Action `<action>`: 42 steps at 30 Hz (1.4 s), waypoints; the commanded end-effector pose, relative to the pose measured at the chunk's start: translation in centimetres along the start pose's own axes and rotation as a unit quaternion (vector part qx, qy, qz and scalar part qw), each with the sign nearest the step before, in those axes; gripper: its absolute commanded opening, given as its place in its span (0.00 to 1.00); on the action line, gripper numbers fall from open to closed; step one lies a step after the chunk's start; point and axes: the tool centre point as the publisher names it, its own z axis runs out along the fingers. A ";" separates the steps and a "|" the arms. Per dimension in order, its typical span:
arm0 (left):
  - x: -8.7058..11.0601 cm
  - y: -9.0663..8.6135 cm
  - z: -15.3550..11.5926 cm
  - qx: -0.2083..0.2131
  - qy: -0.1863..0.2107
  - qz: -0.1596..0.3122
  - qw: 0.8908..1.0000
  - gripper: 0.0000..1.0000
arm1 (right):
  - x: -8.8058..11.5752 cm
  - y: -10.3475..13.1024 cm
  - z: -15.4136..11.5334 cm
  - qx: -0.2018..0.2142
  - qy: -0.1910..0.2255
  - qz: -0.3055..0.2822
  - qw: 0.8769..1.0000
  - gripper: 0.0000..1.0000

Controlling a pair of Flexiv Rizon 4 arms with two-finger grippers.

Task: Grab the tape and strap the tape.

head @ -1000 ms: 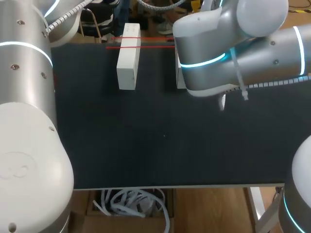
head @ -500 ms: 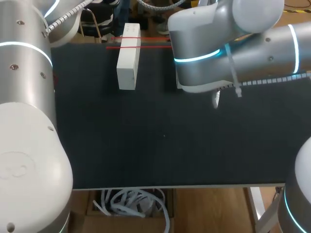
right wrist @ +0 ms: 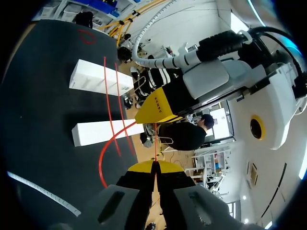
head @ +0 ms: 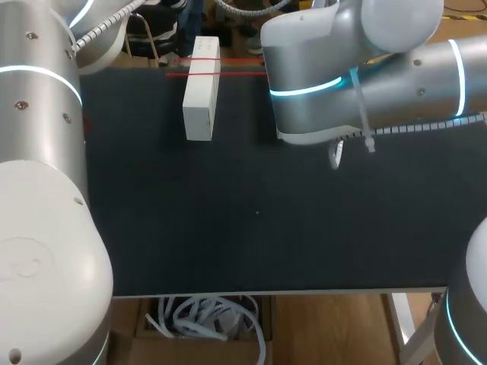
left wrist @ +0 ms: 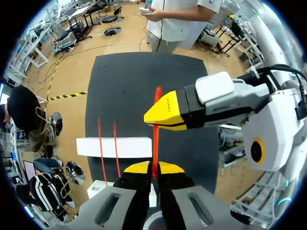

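task stage: strapping is looking underway but not finished, judging from how the tape is lying.
done: the tape (left wrist: 155,143) is being held by both arms, and two red strands are running side by side across the two white blocks (right wrist: 100,81).
left to do: a slack red loop is being held up in the air by the grippers in the right wrist view, so pulling tight and fastening off are probably remaining.
left gripper (left wrist: 152,167): jaws are pinching closed on the red tape, which is running straight out at its 12 o'clock.
right gripper (right wrist: 154,166): jaws are pressing together on a thin red strand; the two grippers are facing each other, tips near but apart.
tape location: in the head view the red lines are crossing the 12 o'clock edge of the bench, over the block showing at 11 o'clock.
around: a white zip tie (right wrist: 43,191) is dangling from the right arm over the bench.
in the way: the right arm (head: 342,68) is hanging over the 1 o'clock part of the bench, hiding the second block and both grippers from the head view; nothing is sitting between the grippers except the tape.
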 end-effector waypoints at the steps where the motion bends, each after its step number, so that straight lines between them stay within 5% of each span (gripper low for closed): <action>1: -0.2 -0.1 -0.2 -0.003 0.003 -0.001 1.000 0.00 | -0.2 0.0 0.0 0.004 0.004 0.000 1.000 0.00; 42: -0.2 -0.1 -0.2 -0.003 0.003 -0.001 1.000 0.00 | 0.5 0.8 0.2 0.000 0.015 -0.010 1.000 0.00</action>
